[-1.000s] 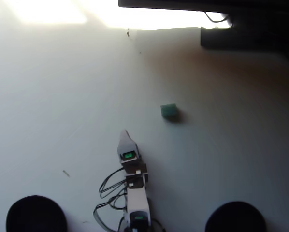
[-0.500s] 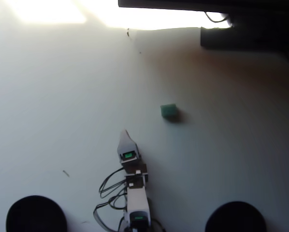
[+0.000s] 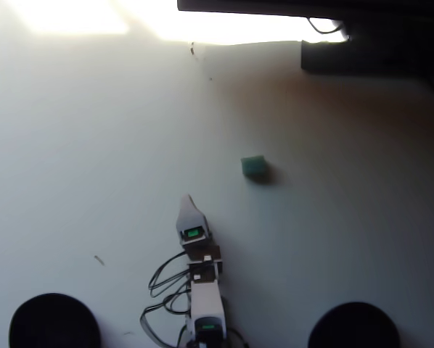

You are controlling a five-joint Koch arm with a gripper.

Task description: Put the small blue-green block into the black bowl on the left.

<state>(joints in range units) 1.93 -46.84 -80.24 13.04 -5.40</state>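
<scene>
The small blue-green block [image 3: 254,167] lies alone on the white table in the overhead view, a little right of centre. My gripper [image 3: 189,199] points up the picture from the bottom centre and sits below and left of the block, well apart from it. Its jaws are open with nothing between them. The black bowl [image 3: 54,321] stands at the bottom left corner, partly cut off by the picture's edge.
A second, identical black bowl [image 3: 355,326] stands at the bottom right. Dark equipment with a cable [image 3: 362,36] fills the top right. Loose arm cables [image 3: 159,286] loop beside the arm's base. Strong glare washes out the table's top left.
</scene>
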